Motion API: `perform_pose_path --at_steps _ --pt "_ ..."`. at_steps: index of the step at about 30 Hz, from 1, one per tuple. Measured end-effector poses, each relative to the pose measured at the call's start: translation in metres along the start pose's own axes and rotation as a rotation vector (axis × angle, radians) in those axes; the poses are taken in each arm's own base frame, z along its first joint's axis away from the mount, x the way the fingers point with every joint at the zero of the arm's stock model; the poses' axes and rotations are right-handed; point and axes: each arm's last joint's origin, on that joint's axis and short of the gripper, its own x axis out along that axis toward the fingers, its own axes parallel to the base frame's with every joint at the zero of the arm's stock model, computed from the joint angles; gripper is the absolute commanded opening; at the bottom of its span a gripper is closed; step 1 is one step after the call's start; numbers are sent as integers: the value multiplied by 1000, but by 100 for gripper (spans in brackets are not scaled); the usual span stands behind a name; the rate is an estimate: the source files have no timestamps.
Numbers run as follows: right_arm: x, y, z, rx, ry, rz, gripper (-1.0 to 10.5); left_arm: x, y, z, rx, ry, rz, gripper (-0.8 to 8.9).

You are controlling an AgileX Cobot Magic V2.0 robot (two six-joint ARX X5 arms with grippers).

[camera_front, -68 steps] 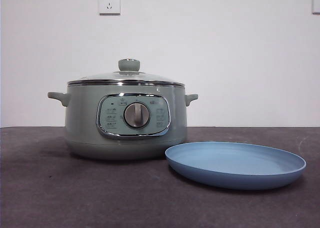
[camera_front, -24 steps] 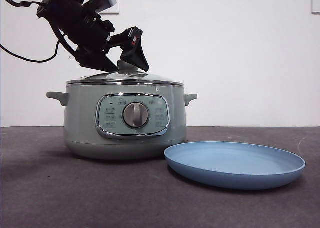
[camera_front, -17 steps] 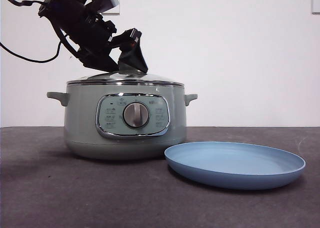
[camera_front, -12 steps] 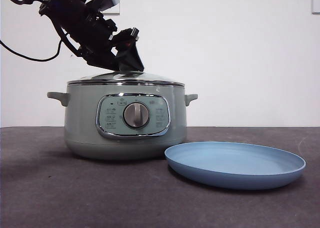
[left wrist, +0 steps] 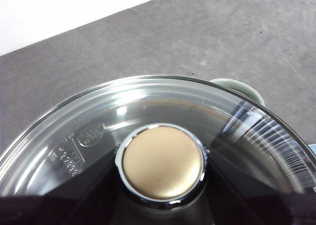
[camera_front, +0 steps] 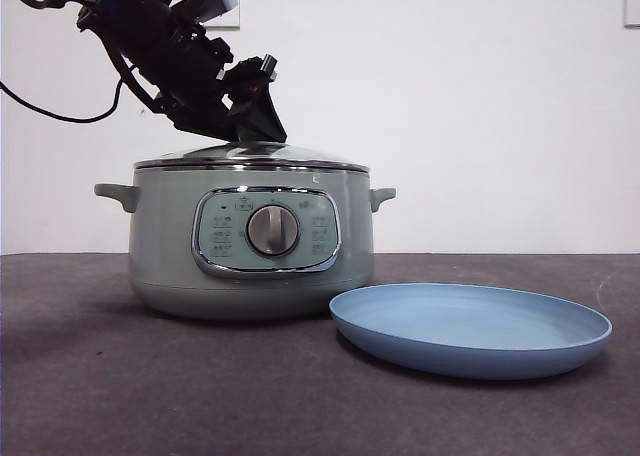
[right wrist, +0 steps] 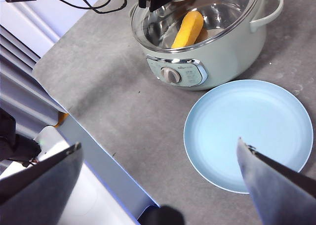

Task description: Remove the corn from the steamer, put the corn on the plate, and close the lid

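Note:
The sage-green steamer (camera_front: pixel 250 241) stands left of centre with its glass lid (camera_front: pixel 250 156) resting on it. My left gripper (camera_front: pixel 255 126) reaches down from the upper left, and its jaws press both sides of the lid's knob (left wrist: pixel 163 161). Through the glass, the yellow corn (right wrist: pixel 187 30) lies inside the steamer (right wrist: pixel 217 52). The light-blue plate (camera_front: pixel 470 326) sits empty at the steamer's right front. My right gripper (right wrist: pixel 159 143) hangs open high above the plate (right wrist: pixel 247 131), holding nothing.
A dark grey cloth (camera_front: pixel 150 396) covers the table, with a white wall behind. The table's near edge and a white frame (right wrist: pixel 94 185) show in the right wrist view. Cables (camera_front: pixel 60 116) trail from the left arm.
The left arm came in from the upper left and dropped onto the lid. Over the last second its front jaw moved inward against the knob. Lid, steamer and plate have not moved.

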Motion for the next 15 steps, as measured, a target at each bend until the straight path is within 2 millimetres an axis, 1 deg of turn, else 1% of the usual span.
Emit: perform_pose_path --at_steps 3,7,11,13,15 --pt "0 -1 0 0 4 -21 630 -3 0 1 -1 2 2 -8" --pt "0 -1 0 0 7 -42 630 -12 -2 6 -8 0 4 -8" --pt "0 -1 0 0 7 -42 630 -30 -5 20 -9 -32 -1 -8" --pt "0 -1 0 0 7 -42 630 -41 -6 30 1 -72 3 -8" --pt "0 -1 0 0 7 -44 630 -56 -9 41 10 -113 8 -8"
